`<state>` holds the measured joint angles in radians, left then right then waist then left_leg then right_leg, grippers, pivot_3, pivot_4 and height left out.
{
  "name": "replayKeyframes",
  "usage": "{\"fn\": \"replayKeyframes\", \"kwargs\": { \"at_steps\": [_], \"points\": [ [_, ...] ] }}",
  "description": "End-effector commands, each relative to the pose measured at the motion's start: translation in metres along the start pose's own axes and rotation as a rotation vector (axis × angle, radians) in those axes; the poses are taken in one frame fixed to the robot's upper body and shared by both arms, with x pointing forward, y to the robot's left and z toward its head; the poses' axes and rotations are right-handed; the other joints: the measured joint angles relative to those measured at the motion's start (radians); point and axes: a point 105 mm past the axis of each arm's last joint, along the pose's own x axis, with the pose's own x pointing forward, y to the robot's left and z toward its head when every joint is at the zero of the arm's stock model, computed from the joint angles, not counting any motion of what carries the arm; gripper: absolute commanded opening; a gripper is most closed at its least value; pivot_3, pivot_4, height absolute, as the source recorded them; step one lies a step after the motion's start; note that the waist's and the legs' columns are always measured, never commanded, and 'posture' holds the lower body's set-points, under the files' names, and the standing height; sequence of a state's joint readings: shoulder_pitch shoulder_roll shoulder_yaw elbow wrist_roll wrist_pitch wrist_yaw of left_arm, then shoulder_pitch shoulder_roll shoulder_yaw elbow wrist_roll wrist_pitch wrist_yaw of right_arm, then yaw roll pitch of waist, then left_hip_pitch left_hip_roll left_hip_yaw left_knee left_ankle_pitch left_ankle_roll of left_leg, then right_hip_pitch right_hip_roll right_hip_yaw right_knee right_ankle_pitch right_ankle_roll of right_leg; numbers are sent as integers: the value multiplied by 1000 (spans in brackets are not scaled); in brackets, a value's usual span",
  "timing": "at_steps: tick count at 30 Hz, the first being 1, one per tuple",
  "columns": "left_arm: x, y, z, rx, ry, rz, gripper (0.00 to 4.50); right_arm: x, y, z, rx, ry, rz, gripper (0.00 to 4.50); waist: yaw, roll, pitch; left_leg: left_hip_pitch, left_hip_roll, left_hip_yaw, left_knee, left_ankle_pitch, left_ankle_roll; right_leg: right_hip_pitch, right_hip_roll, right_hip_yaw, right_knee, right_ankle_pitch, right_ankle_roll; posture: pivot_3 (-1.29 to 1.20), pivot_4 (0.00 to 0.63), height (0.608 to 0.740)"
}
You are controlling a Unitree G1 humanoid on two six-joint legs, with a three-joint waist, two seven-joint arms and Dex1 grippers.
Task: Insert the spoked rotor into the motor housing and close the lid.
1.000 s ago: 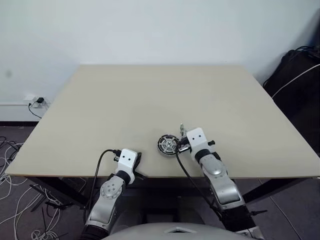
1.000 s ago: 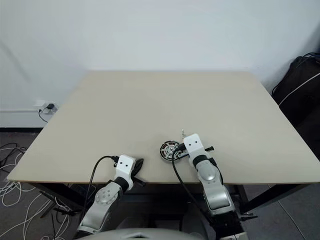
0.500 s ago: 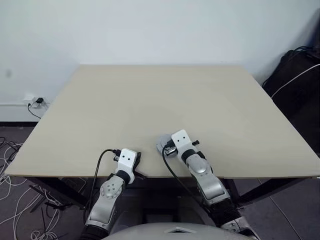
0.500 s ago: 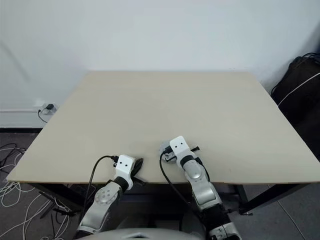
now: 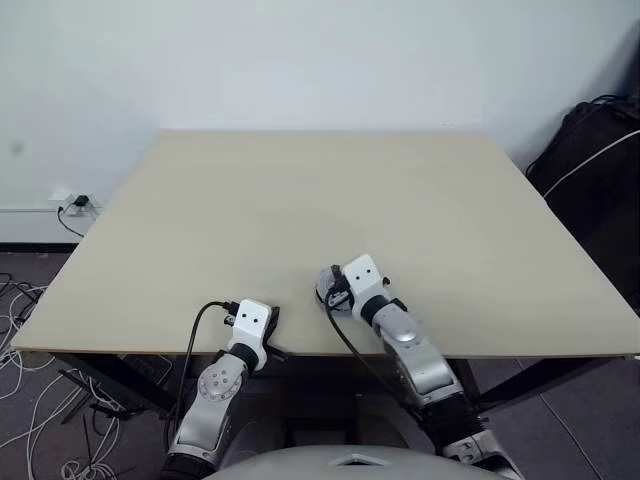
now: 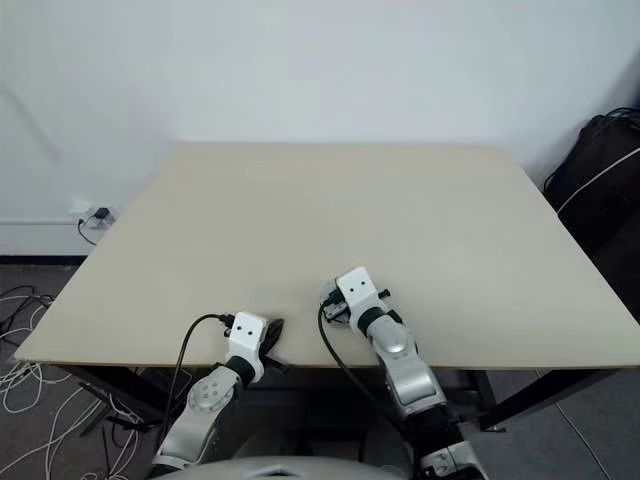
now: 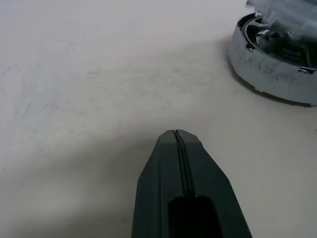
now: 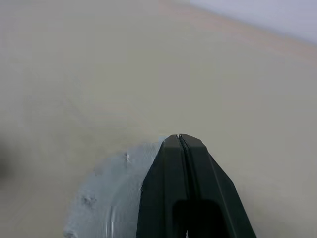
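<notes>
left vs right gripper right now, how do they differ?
The left gripper sits at the table's near edge, off to the side of the silver disc. The right gripper hangs over that disc, which lies under its fingers; whether they touch it is unclear. The left arm reaches less far onto the table than the right. Shared: both have their fingers shut, holding nothing.

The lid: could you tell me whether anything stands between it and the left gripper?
Nothing visible does. Bare table lies between the shut left gripper and the lid; the right gripper is over the lid.
</notes>
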<state>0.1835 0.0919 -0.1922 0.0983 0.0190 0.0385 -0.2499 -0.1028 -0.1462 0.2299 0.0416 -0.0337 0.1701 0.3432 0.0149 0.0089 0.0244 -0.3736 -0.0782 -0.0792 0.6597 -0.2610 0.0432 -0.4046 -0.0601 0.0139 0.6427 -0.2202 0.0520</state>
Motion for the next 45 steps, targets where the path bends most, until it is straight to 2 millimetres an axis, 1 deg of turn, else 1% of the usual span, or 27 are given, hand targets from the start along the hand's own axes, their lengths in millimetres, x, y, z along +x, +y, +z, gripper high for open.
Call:
{"fn": "replayKeyframes", "kwargs": {
  "at_steps": [1, 6, 11, 12, 14, 19, 20, 21, 24, 26, 36, 45],
  "points": [
    [1, 3, 21, 20, -74, 4, 0, -11, 1, 26, -32, -81, 127, 35, 1, 0, 0, 0, 0, 0, 0, 0, 0, 0, 0, 0, 0, 0, 0, 0, 0, 740],
    [2, 3, 21, 22, -75, 2, 0, -33, 10, 19, -96, -32, 325, 35, 4, 0, 0, 0, 0, 0, 0, 0, 0, 0, 0, 0, 0, 0, 0, 0, 0, 740],
    [2, 3, 21, 24, -75, 0, 0, -43, 8, 11, -110, 7, 382, 35, 5, -1, 1, 0, 0, 0, 1, 0, 0, 1, -1, 0, 0, -1, 0, 0, 0, 740],
    [2, 3, 21, 24, -75, 0, 0, -43, 7, 10, -111, 12, 385, 204, 6, -1, 1, 0, 0, 0, 1, 0, 0, 1, -1, 0, 0, -1, -1, 0, 0, 740],
    [3, 4, 22, 24, -75, 0, 0, -44, 6, 8, -109, 18, 388, 607, 7, -2, 1, 0, 0, 0, 1, 0, 0, 1, -1, -1, 0, -1, 0, 0, 0, 740],
    [3, 4, 23, 27, -77, 2, 0, -41, 0, 6, -109, 29, 384, 2245, 14, -4, 3, 0, 0, 0, 1, 0, 0, 1, -1, 0, -1, 0, 0, 0, 0, 740],
    [3, 5, 23, 27, -78, 3, 0, -40, -1, 6, -107, 31, 383, 2687, 15, -4, 3, 0, 0, 0, 1, 0, 0, 1, -1, 0, -1, 0, 0, 0, 0, 740],
    [3, 5, 23, 28, -79, 5, 0, -39, -2, 5, -105, 36, 383, 2915, 16, -5, 3, 0, 0, 0, 1, 0, 0, 1, -1, 0, -1, 0, 0, 0, 0, 740],
    [2, 6, 24, 28, -80, 10, 0, -38, -5, 2, -101, 49, 384, 3974, 18, -5, 3, 0, 0, 0, 1, 0, 0, 1, -1, -1, -1, 0, 0, 0, 0, 740],
    [2, 6, 23, 27, -81, 13, 0, -37, -6, 0, -96, 59, 389, 4471, 20, -5, 3, 0, 0, 0, 1, -1, 0, 1, -1, -1, -1, 0, 0, 0, 0, 740],
    [0, 8, 23, 27, -82, 28, 0, -25, -17, -10, -47, 113, 373, 4471, 23, -5, 3, -1, 0, 0, 1, -1, 0, 0, -1, -1, -1, 0, 1, 0, 0, 740],
    [-1, 9, 23, 25, -83, 36, 0, -14, -24, -14, 1, 134, 339, 4471, 23, -5, 3, -2, 0, 0, 1, -1, 0, 0, -1, 0, -1, 1, 1, 0, 0, 740]
  ]
}}
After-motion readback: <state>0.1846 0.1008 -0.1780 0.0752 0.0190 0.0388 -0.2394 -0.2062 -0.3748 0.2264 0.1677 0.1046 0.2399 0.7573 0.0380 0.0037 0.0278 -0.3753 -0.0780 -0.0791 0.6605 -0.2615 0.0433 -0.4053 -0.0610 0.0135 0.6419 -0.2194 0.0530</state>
